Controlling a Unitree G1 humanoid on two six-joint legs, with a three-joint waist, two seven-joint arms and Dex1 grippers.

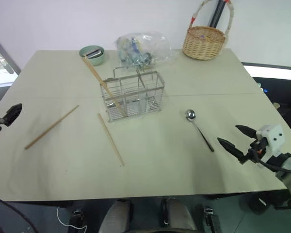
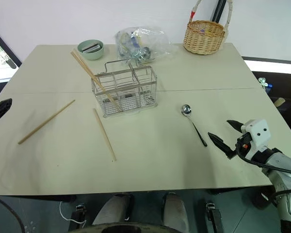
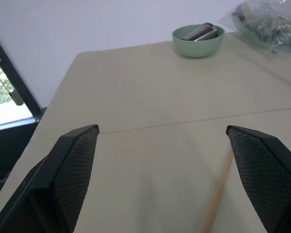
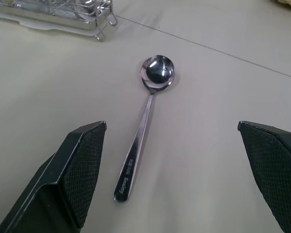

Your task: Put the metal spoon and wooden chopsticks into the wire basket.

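The metal spoon (image 1: 199,127) lies on the table to the right of the wire basket (image 1: 133,94), its bowl toward the far side. My right gripper (image 1: 228,134) hovers open just right of the spoon's handle, and the spoon (image 4: 144,127) lies between and ahead of its fingers. Two wooden chopsticks lean in the basket's left compartment. Another chopstick (image 1: 110,139) lies flat in front of the basket, and a fourth (image 1: 52,126) lies further left. My left gripper (image 3: 161,131) is open at the table's left edge, near that fourth chopstick (image 3: 216,194).
A round wicker basket (image 1: 203,41) with a hoop handle stands at the far right corner. A green bowl (image 1: 92,53) holding a metal cup and a clear plastic bag (image 1: 140,48) of items sit behind the wire basket. The table's front edge is close.
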